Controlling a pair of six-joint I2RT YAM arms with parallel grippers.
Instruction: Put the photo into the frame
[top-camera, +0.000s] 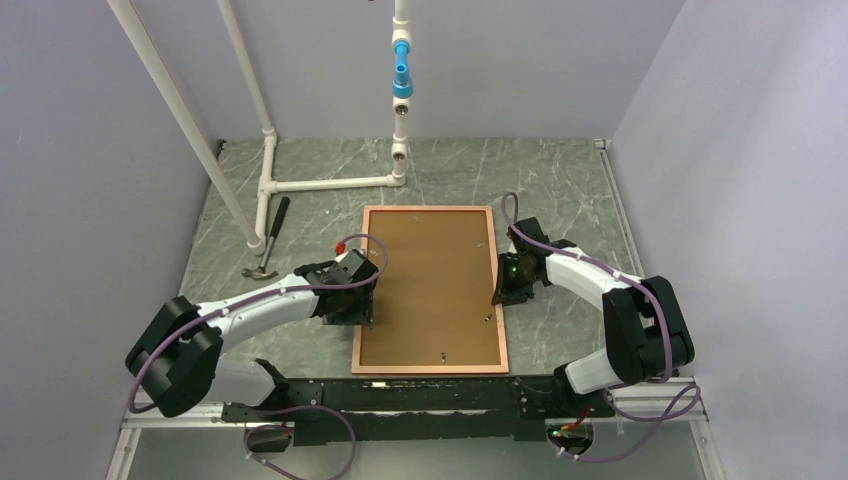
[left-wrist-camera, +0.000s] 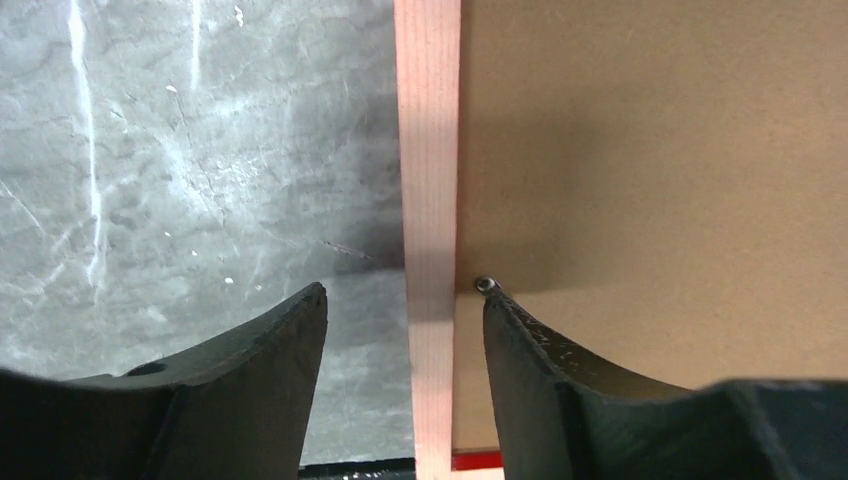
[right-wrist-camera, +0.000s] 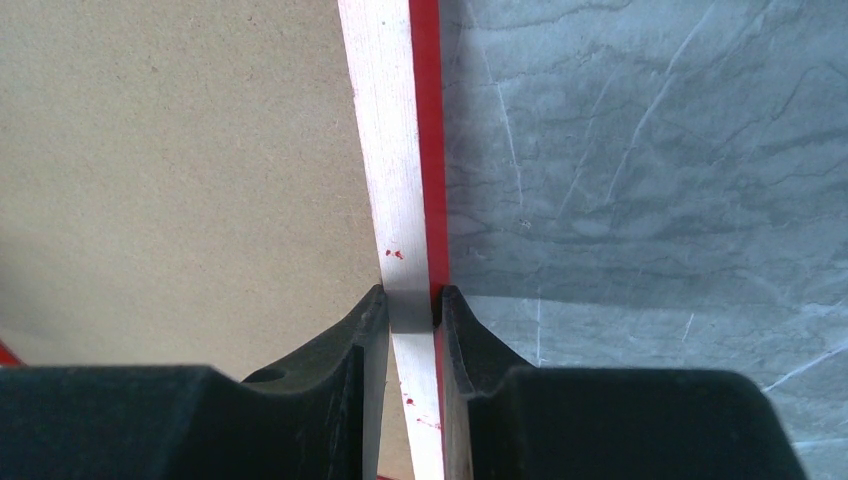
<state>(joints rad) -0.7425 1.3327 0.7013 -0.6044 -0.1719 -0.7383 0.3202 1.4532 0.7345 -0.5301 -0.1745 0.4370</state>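
Observation:
The frame (top-camera: 428, 209) lies flat mid-table, pale wood face up, with the brown backing board (top-camera: 430, 290) filling it. The photo is not visible. My left gripper (top-camera: 362, 312) is open and straddles the frame's left border (left-wrist-camera: 428, 150): one finger over the table, the other finger (left-wrist-camera: 540, 360) on the backing board (left-wrist-camera: 650, 150) beside a small metal tab (left-wrist-camera: 485, 284). My right gripper (top-camera: 503, 295) is shut on the frame's right border (right-wrist-camera: 385, 130), whose red outer side (right-wrist-camera: 427, 130) shows; the wrist view has the gripper (right-wrist-camera: 410, 295) pinching it, beside the backing board (right-wrist-camera: 180, 150).
A hammer (top-camera: 268, 240) lies on the marble-patterned table (top-camera: 560, 180) left of the frame. A white pipe stand (top-camera: 300, 185) with a blue fitting (top-camera: 401, 75) stands behind it. A small red item (top-camera: 341, 245) sits near the left wrist. Grey walls close in on three sides.

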